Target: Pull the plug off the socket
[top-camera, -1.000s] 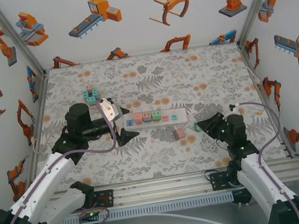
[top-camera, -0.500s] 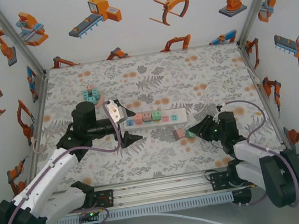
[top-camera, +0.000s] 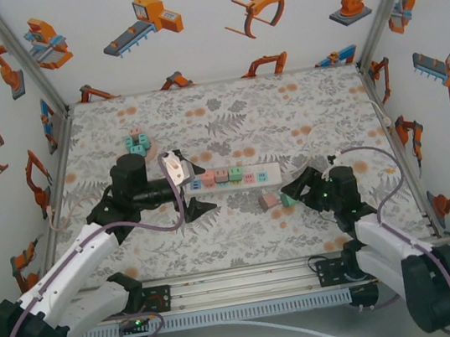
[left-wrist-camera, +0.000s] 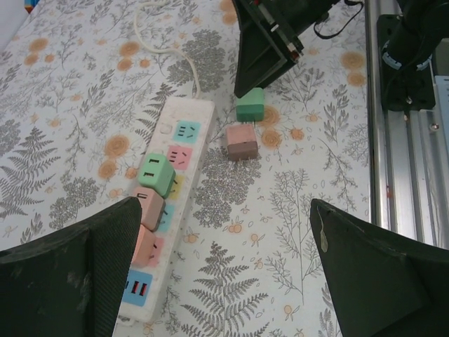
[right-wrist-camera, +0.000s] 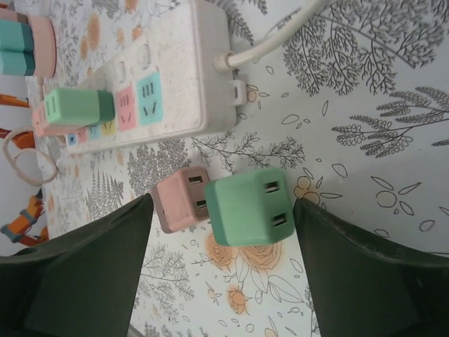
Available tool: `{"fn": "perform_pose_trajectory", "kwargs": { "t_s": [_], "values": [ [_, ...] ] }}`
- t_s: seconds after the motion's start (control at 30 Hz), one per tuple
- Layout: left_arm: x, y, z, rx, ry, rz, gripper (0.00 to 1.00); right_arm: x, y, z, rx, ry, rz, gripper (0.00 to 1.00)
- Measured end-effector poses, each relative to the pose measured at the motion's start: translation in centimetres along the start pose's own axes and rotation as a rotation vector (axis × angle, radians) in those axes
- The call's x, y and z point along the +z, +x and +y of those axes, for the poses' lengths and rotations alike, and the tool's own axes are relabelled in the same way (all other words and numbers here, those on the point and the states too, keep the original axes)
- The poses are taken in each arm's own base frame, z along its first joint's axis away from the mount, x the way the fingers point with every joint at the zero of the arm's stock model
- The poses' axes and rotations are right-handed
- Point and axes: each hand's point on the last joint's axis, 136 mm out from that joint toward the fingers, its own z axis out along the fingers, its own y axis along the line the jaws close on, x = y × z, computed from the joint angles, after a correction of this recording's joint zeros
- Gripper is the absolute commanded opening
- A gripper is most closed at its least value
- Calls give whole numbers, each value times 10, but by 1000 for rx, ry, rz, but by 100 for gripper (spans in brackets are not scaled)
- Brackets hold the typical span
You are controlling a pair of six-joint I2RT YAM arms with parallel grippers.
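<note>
My right jaws: partly open a second ago, now spread around green plug | plug: on tabletop, seemingly touching pink plug, near power strip | my left jaws: still spread wide

loose green plug and pink plug crowd the mat between the right claw and the power strip.
</note>
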Motion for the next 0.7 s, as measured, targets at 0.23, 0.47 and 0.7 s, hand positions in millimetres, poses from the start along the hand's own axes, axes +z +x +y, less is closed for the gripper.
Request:
{"fn": "perform_pose_trajectory", "kwargs": {
  "t_s": [0.23, 0.47, 0.7],
  "values": [
    [-2, -7, 10, 5, -77, -33, 97, -32, -37, 36, -188, -55, -163, 74],
    [-8, -6, 51, -95, -315, -39, 97, -63, -72, 101, -657, -198, -363, 74],
    [-19, 31, 106, -407, -606, 37, 97, -55, -89, 151, -1089, -290, -395, 74]
  ]
}}
